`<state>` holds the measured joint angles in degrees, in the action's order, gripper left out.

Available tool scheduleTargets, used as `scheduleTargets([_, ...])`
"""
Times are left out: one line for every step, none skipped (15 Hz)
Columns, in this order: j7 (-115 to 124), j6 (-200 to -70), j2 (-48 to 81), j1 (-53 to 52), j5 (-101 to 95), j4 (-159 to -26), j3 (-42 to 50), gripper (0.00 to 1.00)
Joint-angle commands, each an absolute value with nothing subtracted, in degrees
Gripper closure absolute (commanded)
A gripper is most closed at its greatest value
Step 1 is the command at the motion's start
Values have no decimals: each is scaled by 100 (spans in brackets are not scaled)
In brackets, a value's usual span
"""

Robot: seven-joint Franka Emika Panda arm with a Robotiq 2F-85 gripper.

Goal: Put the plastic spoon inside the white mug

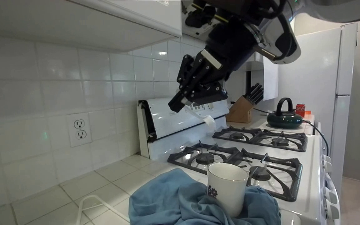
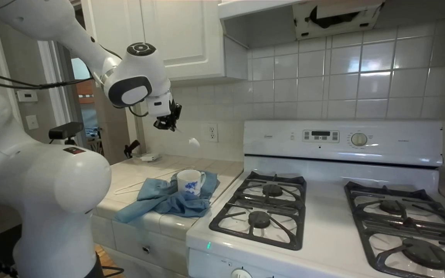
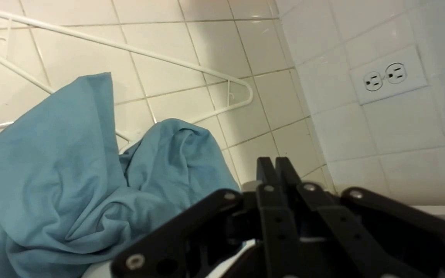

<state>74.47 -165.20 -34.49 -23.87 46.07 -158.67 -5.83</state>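
Pincer (image 3: 274, 165) | plastic spoon (image 1: 210, 122) gripped at tips | white mug (image 1: 228, 189) below

I am holding my arm (image 2: 85, 48) raised; my gripper (image 3: 275, 164) is pointing slantwise downward, its fingers (image 3: 266, 170) standing close together.

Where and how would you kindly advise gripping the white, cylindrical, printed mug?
Probably by the rim, from above: the mug stands open side up, while crumpled blue cloth crowds its base. The pincer, holding the white plastic spoon, should be freed first.
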Motion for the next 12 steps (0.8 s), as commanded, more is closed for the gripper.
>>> scheduleTargets([6307, -17029, -3353, -2930, 5774, -15867, -191, 99])
scheduleTargets([6065, -17049, -3351, -3041, 6093, -15867, -114, 99])
scheduleTargets([5781, -16965, -3408, -3243, 6500, -15868, 77, 99])
scheduleTargets([5683, -16913, -3375, -3244, 6768, -15868, 69, 99])
scheduleTargets([5444, -16860, -3428, -3370, 7136, -15869, 187, 99])
scheduleTargets([5327, -16850, -3413, -3402, 7439, -15869, 231, 99])
scheduleTargets([5268, -16829, -3396, -3409, 7708, -15869, 243, 99])
scheduleTargets([5178, -16825, -3366, -3396, 7925, -15870, 241, 99])
scheduleTargets([5117, -16759, -3344, -3398, 8136, -15873, 278, 99])
scheduleTargets([5057, -16773, -3303, -3376, 8322, -15876, 272, 99])
scheduleTargets([4955, -16712, -3296, -3390, 8518, -15880, 316, 99])
scheduleTargets([4901, -16732, -3217, -3375, 8653, -15880, 310, 99])
